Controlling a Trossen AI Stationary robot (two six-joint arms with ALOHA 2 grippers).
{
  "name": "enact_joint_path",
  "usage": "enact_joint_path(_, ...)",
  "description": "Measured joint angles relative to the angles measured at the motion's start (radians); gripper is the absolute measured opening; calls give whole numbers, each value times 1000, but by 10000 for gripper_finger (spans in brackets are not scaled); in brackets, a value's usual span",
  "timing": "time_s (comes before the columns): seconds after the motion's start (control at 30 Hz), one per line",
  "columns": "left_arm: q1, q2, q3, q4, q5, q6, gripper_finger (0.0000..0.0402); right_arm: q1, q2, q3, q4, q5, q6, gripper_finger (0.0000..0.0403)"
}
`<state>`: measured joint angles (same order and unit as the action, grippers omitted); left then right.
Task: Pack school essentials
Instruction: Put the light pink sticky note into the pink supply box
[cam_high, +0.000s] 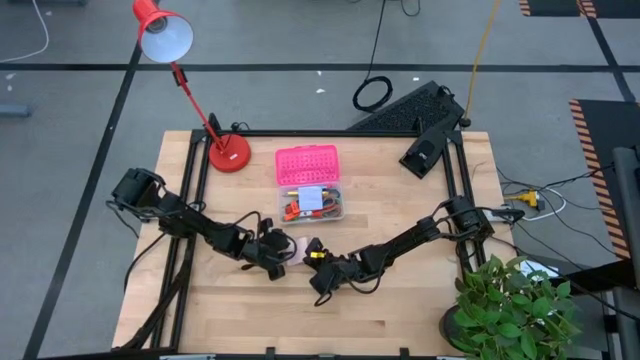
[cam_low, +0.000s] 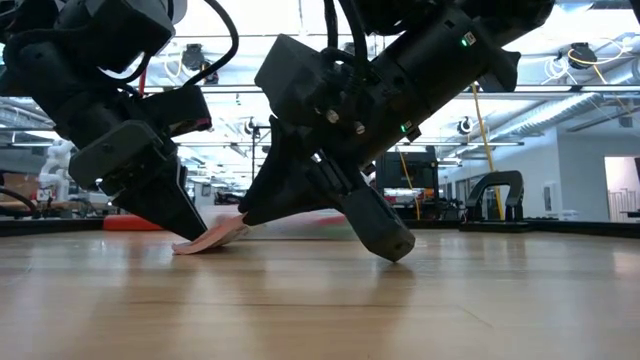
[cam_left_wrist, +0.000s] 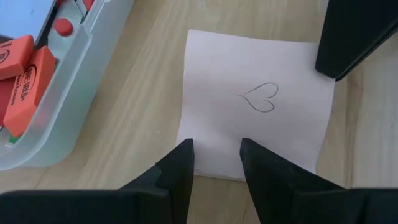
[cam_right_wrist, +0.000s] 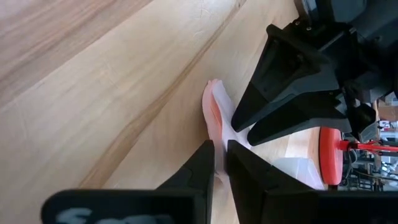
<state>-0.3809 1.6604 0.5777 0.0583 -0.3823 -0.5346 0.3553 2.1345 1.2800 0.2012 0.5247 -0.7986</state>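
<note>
pad (cam_left_wrist: 255, 124): one thin pink paper stack, heart drawn | left pincer (cam_left_wrist: 216, 163): parted over pad edge | right pincer (cam_right_wrist: 219, 163): pinching pad corner | surface (cam_high: 400, 300): pale wood planks

Wooden table (cam_high: 400, 300) carried red lamp (cam_high: 228, 153), clear box (cam_high: 312, 204), pink lid (cam_high: 307, 165), pink note pad (cam_left_wrist: 255, 127), potted plant (cam_high: 510, 300).

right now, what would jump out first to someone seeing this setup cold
Both grippers meet mid-table over a pink note pad with a heart drawn on it: the left gripper is at one edge, and the right gripper pinches another. Just behind them sits a clear box with a pink lid, and a red desk lamp leans over the table's far left corner.
</note>
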Motion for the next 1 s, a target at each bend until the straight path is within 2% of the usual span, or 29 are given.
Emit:
enact_joint_path(0.27, -10, 1, -1, 20, -13, 35, 147, 0, 0, 0, -1, -1, 15, 23)
enact_joint_path(0.47, -42, -31, -2, 9, -79, 60, 209, 0, 0, 0, -1, -3, 30, 5)
enact_joint_path(0.67, -94, -169, 19, 4, -101, 127, 264, 0, -1, -1, -2, 0, 107, 5)
enact_joint_path(0.83, -151, -203, 46, 31, -202, 212, 283, -3, -11, -4, -7, -1, 167, 5)
enact_joint_path(1.0, -165, -137, 50, 103, -248, 269, 293, -12, -48, -4, 0, -2, 261, 5)
